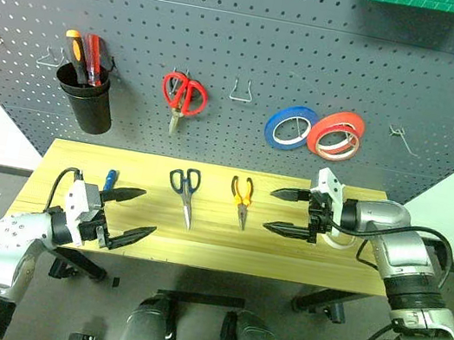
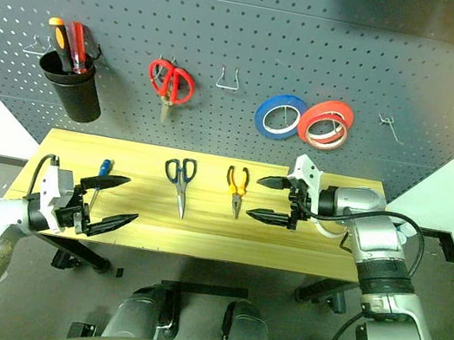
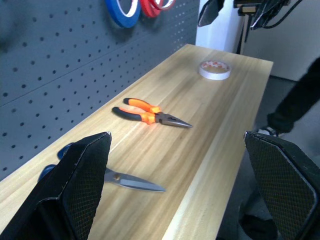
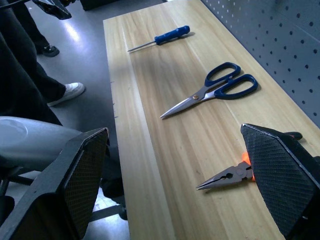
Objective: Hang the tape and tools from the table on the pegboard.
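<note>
All four task items lie on the table (image 1: 195,248), none yet hung on the pegboard (image 1: 246,59) behind it. Taking the orange-and-black pliers (image 1: 241,199) as the landmark: the dark-blue scissors (image 1: 184,192) lie just beside them toward the robot's left, the blue screwdriver (image 1: 108,181) lies farther that way near the table's end, and the whitish tape (image 3: 215,70) lies well apart on the other side, half hidden behind the right gripper (image 1: 286,211). That gripper hangs just beside the pliers, fingers spread wide, empty. The left gripper (image 1: 131,215), equally wide and empty, hovers by the screwdriver. The likely trouble: the tools lie flat on the wood, so closing fingers could skid a thin handle away or off the front edge; and the free hooks are small, so a tilted grasp may miss them.
</note>
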